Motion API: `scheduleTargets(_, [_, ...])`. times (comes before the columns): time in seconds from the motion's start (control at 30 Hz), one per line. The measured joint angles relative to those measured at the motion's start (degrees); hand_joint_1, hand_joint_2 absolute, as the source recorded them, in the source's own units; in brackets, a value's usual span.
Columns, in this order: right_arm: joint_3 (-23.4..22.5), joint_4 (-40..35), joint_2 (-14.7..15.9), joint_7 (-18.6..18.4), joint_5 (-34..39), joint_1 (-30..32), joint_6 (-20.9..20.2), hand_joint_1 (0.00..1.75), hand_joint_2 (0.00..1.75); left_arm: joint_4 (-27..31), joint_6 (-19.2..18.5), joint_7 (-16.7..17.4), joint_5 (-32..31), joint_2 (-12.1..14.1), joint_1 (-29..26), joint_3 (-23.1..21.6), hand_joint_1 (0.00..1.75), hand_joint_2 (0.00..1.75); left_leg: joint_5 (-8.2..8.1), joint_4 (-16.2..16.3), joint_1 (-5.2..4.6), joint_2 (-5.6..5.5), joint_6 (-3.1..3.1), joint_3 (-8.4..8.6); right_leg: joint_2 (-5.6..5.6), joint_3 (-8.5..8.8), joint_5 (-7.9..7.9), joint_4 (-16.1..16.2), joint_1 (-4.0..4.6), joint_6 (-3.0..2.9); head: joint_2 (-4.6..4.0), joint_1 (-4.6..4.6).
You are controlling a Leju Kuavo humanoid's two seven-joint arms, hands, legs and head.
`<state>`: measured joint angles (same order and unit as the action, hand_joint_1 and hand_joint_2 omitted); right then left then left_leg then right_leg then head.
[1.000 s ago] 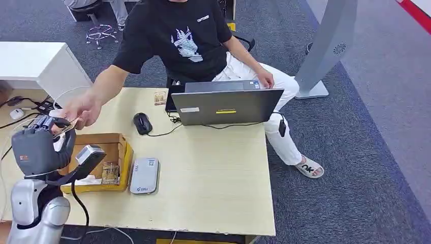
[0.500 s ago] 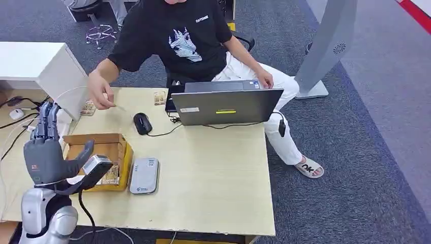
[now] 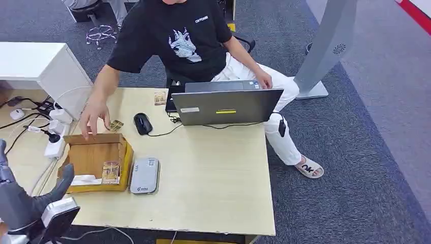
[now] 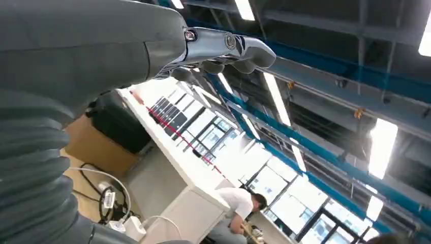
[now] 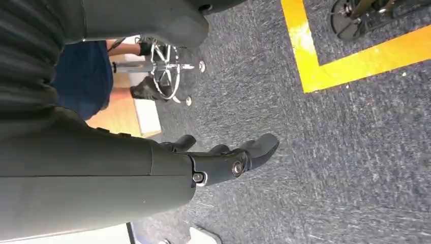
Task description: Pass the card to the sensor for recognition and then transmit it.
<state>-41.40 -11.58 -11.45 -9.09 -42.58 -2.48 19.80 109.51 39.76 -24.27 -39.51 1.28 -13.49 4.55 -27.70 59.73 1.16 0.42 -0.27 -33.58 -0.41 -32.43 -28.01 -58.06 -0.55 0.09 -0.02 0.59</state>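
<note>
**Card set down on the desk by a seated person; both robot hands hold nothing**

Head view: a person in a black T-shirt (image 3: 173, 40) sits at the far side of a light wooden desk (image 3: 213, 178). The person's hand (image 3: 94, 115) reaches over the desk's far left part, and the card (image 3: 116, 125) lies flat on the desktop just beside its fingers, close to the far edge of an open cardboard box (image 3: 96, 157). A black mouse (image 3: 142, 123) sits just right of the card. A grey flat device (image 3: 145, 175) lies right of the box, and an open laptop (image 3: 226, 105) stands farther right. The robot's left hand (image 3: 20, 201) is at the near left corner, off the desk's edge, fingers spread, nothing in it.

Left wrist view: the left hand's fingers (image 4: 231, 48) point up toward ceiling lights, slightly curled, holding nothing.

Right wrist view: the right hand (image 5: 223, 157) hangs over grey carpet (image 5: 345, 152) near a yellow floor line (image 5: 325, 56), fingers loosely extended, empty.
</note>
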Motion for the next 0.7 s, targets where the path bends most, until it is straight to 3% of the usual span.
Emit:
scheduleTargets(0.07, [-0.50,0.00,-0.24,0.39,0.09,0.04,0.59,0.00,1.75,1.44,-0.66,-4.37,7.68,-4.09,-2.93,3.02,0.00,1.75,-0.03,0.00,-0.03,0.01,0.04,0.02,0.03,0.00,0.00,0.01,0.00,0.01,0.00,0.00])
scheduleTargets(0.13, [-1.16,0.00,-0.39,0.59,-0.04,0.11,0.83,0.00,1.75,1.59,-4.45,-7.57,15.91,-8.64,-4.71,8.30,0.00,1.75,-0.04,0.01,-0.04,-0.03,0.07,0.03,-0.03,-0.02,-0.01,0.02,-0.01,0.01,0.00,0.00])
scheduleTargets(0.27, [-1.81,0.00,-0.52,0.59,-0.39,0.10,1.20,0.00,1.75,0.89,-9.01,-11.36,18.94,-14.80,-4.98,20.46,0.00,1.75,-0.05,0.01,-0.02,-0.04,0.08,0.02,-0.06,-0.04,-0.02,0.03,-0.01,0.01,0.00,0.00])
scheduleTargets(0.37, [-2.27,-0.02,-0.59,0.59,-0.55,0.08,1.25,0.00,1.75,0.68,-9.44,-11.62,18.79,-17.46,-4.96,25.10,0.00,1.75,-0.05,0.01,-0.01,-0.05,0.08,0.02,-0.08,-0.03,-0.02,0.03,-0.01,0.01,0.00,0.00])
scheduleTargets(0.57, [-2.75,-0.09,-0.72,0.59,-0.63,0.06,1.29,0.00,1.75,0.28,-9.40,-11.47,18.50,-19.65,-4.84,29.07,0.00,1.75,-0.04,0.01,-0.01,-0.05,0.08,0.06,-0.07,0.01,-0.01,0.03,0.00,0.01,0.00,0.00])
scheduleTargets(0.63, [-2.84,-0.11,-0.72,0.72,-0.72,0.03,1.31,0.00,1.75,0.11,-10.37,-8.66,18.59,-19.99,-4.77,30.01,0.00,1.75,-0.04,0.01,-0.02,-0.05,0.08,0.04,-0.07,0.06,-0.01,0.03,0.00,0.01,0.00,-0.02])
scheduleTargets(0.7, [-2.95,-0.17,-0.74,0.98,-1.31,0.04,1.33,0.00,1.75,-0.97,-14.28,-3.92,20.87,-20.21,-3.98,32.70,0.00,1.75,-0.05,0.00,-0.02,-0.04,0.08,0.04,-0.06,0.06,-0.01,0.03,-0.01,0.01,0.00,0.00])
